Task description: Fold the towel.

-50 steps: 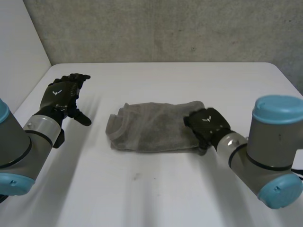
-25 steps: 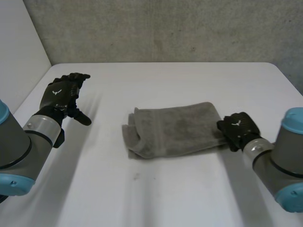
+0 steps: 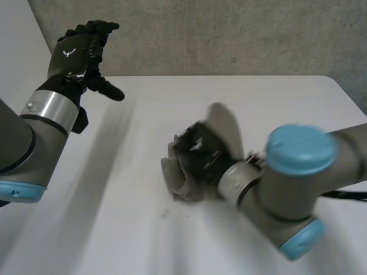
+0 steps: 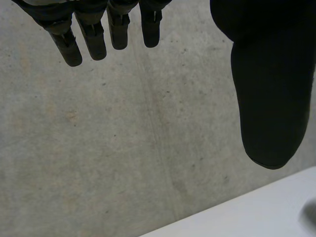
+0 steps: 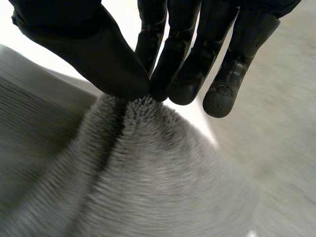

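Note:
The grey towel (image 3: 221,129) lies bunched on the white table (image 3: 114,189), part of it lifted off the surface. My right hand (image 3: 198,154) is over the towel's left part, between the raised flap and the heap below. In the right wrist view, my right hand (image 5: 173,49) pinches a fold of the towel (image 5: 148,173) between thumb and fingers. My left hand (image 3: 80,51) is raised high at the far left, well away from the towel, fingers bent forward. The left wrist view has my left hand (image 4: 266,84) open against the concrete wall (image 4: 123,148).
A grey concrete wall (image 3: 229,34) runs behind the table's far edge. A white panel (image 3: 23,63) stands at the left. My right arm (image 3: 298,183) reaches across the table's right half.
My right hand has carried the towel's right end up and over to the left, bunching the cloth. My left hand has risen well above the table.

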Controlling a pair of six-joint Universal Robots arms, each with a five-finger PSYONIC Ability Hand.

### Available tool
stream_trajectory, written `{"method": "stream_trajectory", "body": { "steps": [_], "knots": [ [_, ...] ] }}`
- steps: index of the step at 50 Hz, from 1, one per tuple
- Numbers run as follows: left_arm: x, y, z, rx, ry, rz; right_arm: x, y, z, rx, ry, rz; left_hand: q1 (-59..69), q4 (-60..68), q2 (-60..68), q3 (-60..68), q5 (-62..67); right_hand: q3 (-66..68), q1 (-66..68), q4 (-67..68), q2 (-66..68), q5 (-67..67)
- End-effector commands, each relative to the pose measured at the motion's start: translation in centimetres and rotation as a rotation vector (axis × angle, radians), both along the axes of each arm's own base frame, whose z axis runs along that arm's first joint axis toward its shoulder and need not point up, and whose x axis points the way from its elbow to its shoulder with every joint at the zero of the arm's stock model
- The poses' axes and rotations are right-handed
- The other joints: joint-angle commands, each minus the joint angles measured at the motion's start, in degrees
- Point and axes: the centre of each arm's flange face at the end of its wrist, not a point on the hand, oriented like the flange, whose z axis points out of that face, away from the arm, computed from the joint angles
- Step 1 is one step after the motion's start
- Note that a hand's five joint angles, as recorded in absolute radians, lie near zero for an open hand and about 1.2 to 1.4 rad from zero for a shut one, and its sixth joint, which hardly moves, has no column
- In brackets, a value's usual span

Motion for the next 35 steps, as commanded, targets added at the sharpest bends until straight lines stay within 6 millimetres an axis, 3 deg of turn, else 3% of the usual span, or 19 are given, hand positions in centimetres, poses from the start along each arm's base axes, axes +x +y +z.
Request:
{"method": "stream_trajectory", "body": {
  "steps": [1, 4, 6, 7, 9, 10, 12, 14, 15, 18, 20, 22, 23, 25, 26, 28, 32, 35],
  "knots": [
    [-1.6, 0.3, -1.9, 0.091, 0.033, -0.037, 0.1, 3.1, -3.1, 0.093, 0.048, 0.088, 0.10, 0.75, 0.72, 0.76, -1.77, 3.81, 5.16, 3.48, 3.51, 2.90],
    [-2.1, 0.4, -2.9, 0.118, 0.024, -0.049, -0.4, 3.3, -2.1, 0.080, 0.022, 0.081, 0.43, 1.08, 1.05, 1.09, -1.44, 3.81, 5.16, 3.48, 3.51, 2.90],
    [-2.4, 0.4, -3.4, 0.129, 0.021, -0.055, -1.6, 2.7, -0.5, 0.063, -0.053, 0.034, 0.43, 1.08, 1.05, 1.09, -1.44, -43.84, -42.49, -44.17, -44.14, -44.75],
    [-2.7, 0.3, -3.7, 0.135, 0.018, -0.061, -1.6, 2.7, -0.5, 0.063, -0.053, 0.034, 0.43, 1.08, 1.05, 1.09, -1.44, -44.07, -42.72, -44.40, -44.37, -44.98],
    [-3.1, 0.3, -4.0, 0.142, 0.018, -0.069, -3.7, 0.5, 1.6, 0.040, -0.152, -0.070, 0.93, 1.58, 1.55, 1.59, -0.94, -60.51, -59.16, -60.83, -60.80, -61.41],
    [-3.4, 0.3, -4.2, 0.147, 0.018, -0.071, -3.7, 0.5, 1.6, 0.040, -0.153, -0.071, 1.60, 2.25, 2.22, 2.26, -0.27, -60.56, -59.21, -60.88, -60.85, -61.47],
    [-3.7, 0.3, -4.5, 0.155, 0.017, -0.074, -5.9, -1.5, 4.1, 0.040, -0.262, -0.171, 1.78, 2.43, 2.40, 2.44, -0.09, -66.19, -64.84, -66.52, -66.49, -67.10],
    [-4.4, 0.4, -5.2, 0.172, 0.012, -0.086, -6.8, -2.4, 5.2, 0.058, -0.319, -0.219, 2.12, 2.77, 2.73, 2.78, 0.25, -66.19, -64.84, -66.52, -66.49, -67.10],
    [-5.1, 0.8, -6.0, 0.192, 0.003, -0.100, -7.9, -3.6, 5.6, 0.095, -0.374, -0.274, 2.28, 2.93, 2.90, 2.94, 0.41, -66.19, -64.84, -66.52, -66.49, -67.10],
    [-6.7, 1.8, -8.0, 0.248, -0.031, -0.143, -8.6, -4.6, 5.7, 0.137, -0.420, -0.311, 2.28, 2.93, 2.90, 2.94, 0.41, -66.19, -64.84, -66.52, -66.49, -67.10],
    [-7.5, 2.4, -9.1, 0.277, -0.050, -0.166, -9.3, -5.7, 5.4, 0.221, -0.467, -0.351, 2.28, 2.93, 2.90, 2.94, 0.41, -66.19, -64.84, -66.52, -66.49, -67.10],
    [-8.9, 3.7, -11.4, 0.340, -0.093, -0.207, -9.2, -6.1, 4.7, 0.266, -0.462, -0.364, 2.28, 2.93, 2.90, 2.94, 0.41, -66.19, -64.84, -66.52, -66.49, -67.10],
    [-8.9, 3.7, -11.4, 0.340, -0.093, -0.207, -9.0, -6.5, 3.7, 0.310, -0.435, -0.376, 2.28, 2.93, 2.90, 2.94, 0.41, -66.19, -64.84, -66.52, -66.49, -67.10],
    [-9.9, 5.1, -13.8, 0.394, -0.136, -0.241, -8.8, -7.0, 2.6, 0.358, -0.404, -0.392, 2.28, 2.93, 2.90, 2.94, 0.41, -66.19, -64.84, -66.52, -66.49, -67.10],
    [-10.0, 5.1, -13.8, 0.394, -0.136, -0.241, -8.6, -7.4, 1.5, 0.406, -0.376, -0.405, 2.28, 2.93, 2.90, 2.94, 0.41, -66.19, -64.84, -66.52, -66.49, -67.10],
    [-10.4, 5.8, -16.2, 0.440, -0.178, -0.251, -8.4, -7.8, 0.3, 0.452, -0.348, -0.419, 2.28, 2.93, 2.90, 2.94, 0.41, -66.19, -64.84, -66.52, -66.49, -67.10],
    [-10.1, 6.0, -18.4, 0.485, -0.212, -0.227, -8.1, -8.3, -3.2, 0.557, -0.276, -0.444, 2.28, 2.93, 2.90, 2.94, 0.41, -66.19, -64.84, -66.52, -66.49, -67.10],
    [-9.7, 5.9, -19.2, 0.501, -0.225, -0.194, -8.0, -8.5, -4.2, 0.573, -0.260, -0.443, 2.28, 2.93, 2.90, 2.94, 0.41, -66.19, -64.84, -66.52, -66.49, -67.10]
  ]
}}
